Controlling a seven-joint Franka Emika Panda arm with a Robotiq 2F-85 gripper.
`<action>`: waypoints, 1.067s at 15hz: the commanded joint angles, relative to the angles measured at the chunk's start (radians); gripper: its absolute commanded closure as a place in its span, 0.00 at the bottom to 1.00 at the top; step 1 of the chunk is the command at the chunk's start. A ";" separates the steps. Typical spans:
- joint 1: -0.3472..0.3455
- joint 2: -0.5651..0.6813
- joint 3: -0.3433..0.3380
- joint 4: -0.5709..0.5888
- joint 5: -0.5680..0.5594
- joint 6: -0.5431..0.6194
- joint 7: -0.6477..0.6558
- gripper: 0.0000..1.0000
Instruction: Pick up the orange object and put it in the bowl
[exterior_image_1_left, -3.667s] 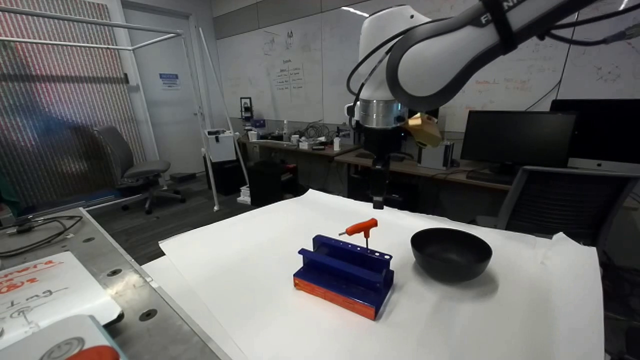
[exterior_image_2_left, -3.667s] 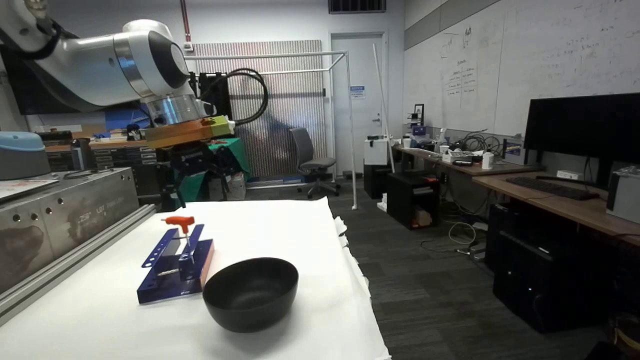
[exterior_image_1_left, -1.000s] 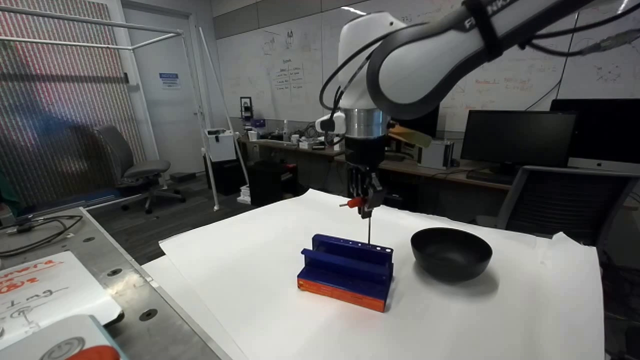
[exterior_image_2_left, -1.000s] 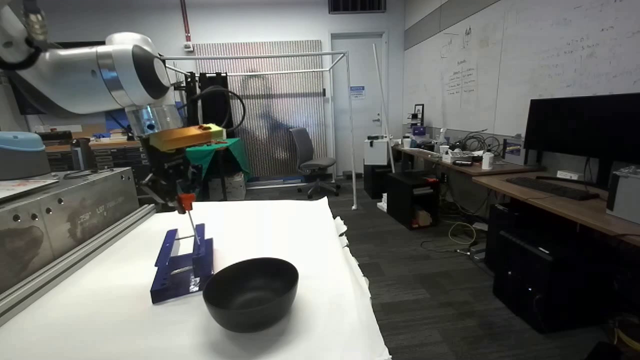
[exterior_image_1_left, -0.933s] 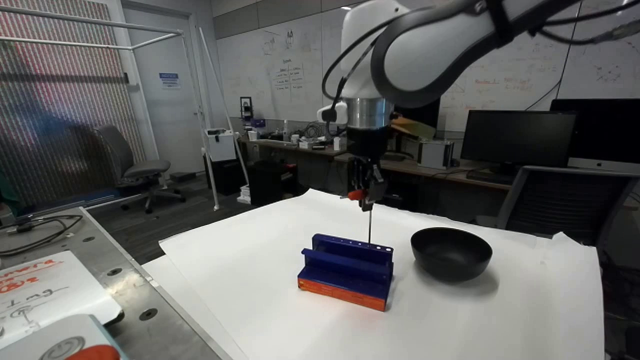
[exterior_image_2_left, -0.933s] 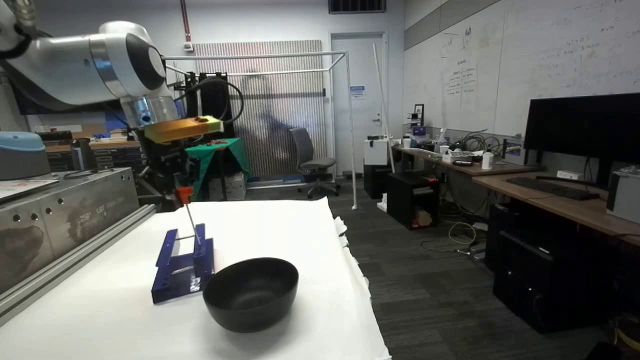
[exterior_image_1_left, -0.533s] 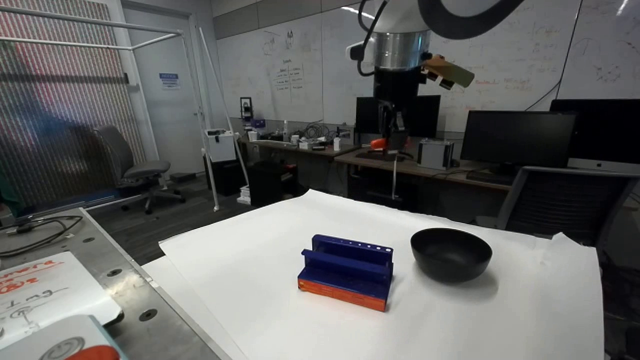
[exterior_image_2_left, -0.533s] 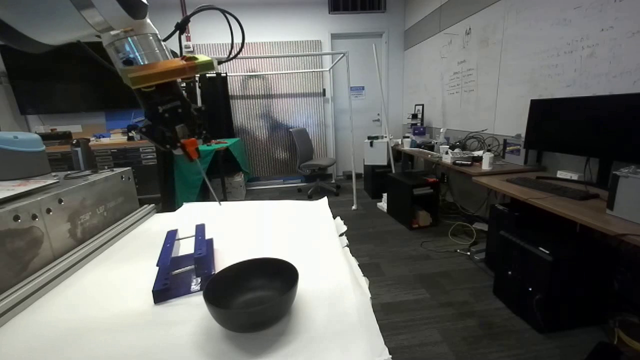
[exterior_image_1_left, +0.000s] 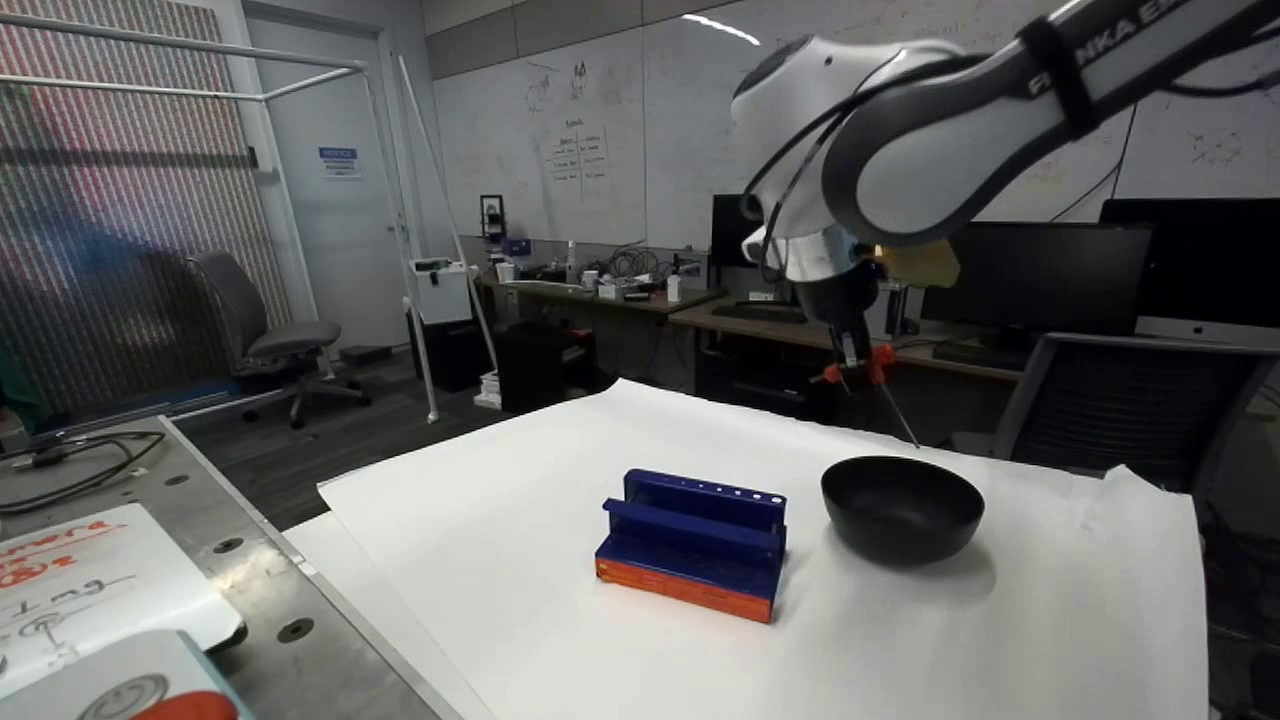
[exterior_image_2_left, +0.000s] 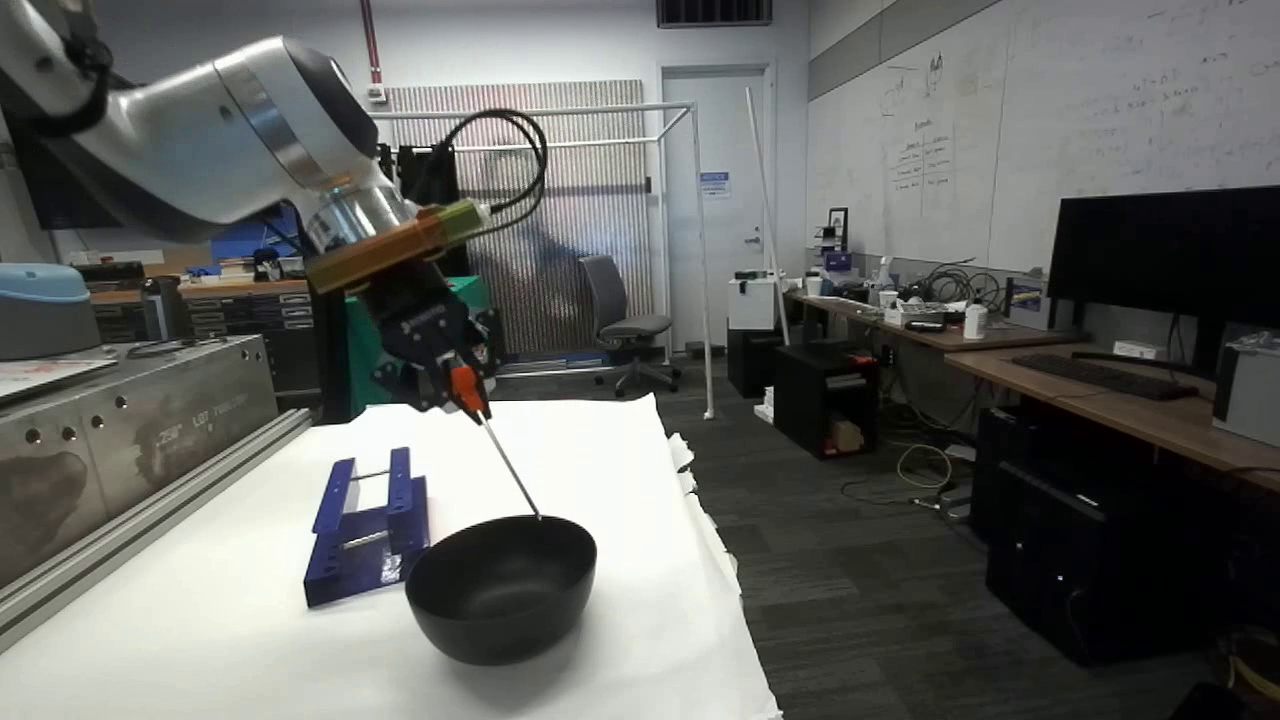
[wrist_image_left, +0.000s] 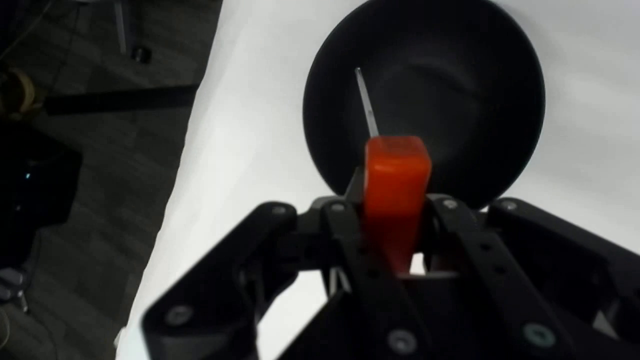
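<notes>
The orange object, a T-handled hex key with an orange grip (exterior_image_2_left: 466, 385) and thin metal shaft (exterior_image_2_left: 510, 467), is held in the air by my gripper (exterior_image_1_left: 856, 370). Both fingers press on the orange handle (wrist_image_left: 397, 172) in the wrist view, partly covering it. Its shaft slants downward, and the tip shows against the inside of the black bowl (wrist_image_left: 480, 100). In both exterior views that tip appears just at or above the far rim of the bowl (exterior_image_1_left: 900, 515). The bowl stands upright on the white-covered table; nothing is seen lying in it.
A blue rack (exterior_image_1_left: 690, 550) with an orange base strip and a row of holes stands beside the bowl. The white table cover (exterior_image_2_left: 640, 470) ends at an edge close to the bowl. A metal bench (exterior_image_2_left: 180, 410) borders the table. An office chair (exterior_image_1_left: 1130, 430) stands behind.
My gripper came down, shut on the orange handle and drew the key up out of the rack. It then swung over toward the bowl, tilting. The rack has turned slightly.
</notes>
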 joint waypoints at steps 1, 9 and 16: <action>0.013 0.125 -0.004 0.086 0.042 -0.129 0.052 0.90; 0.003 0.261 -0.001 0.177 0.152 -0.167 0.028 0.60; -0.043 0.149 0.002 0.155 0.249 -0.123 -0.003 0.07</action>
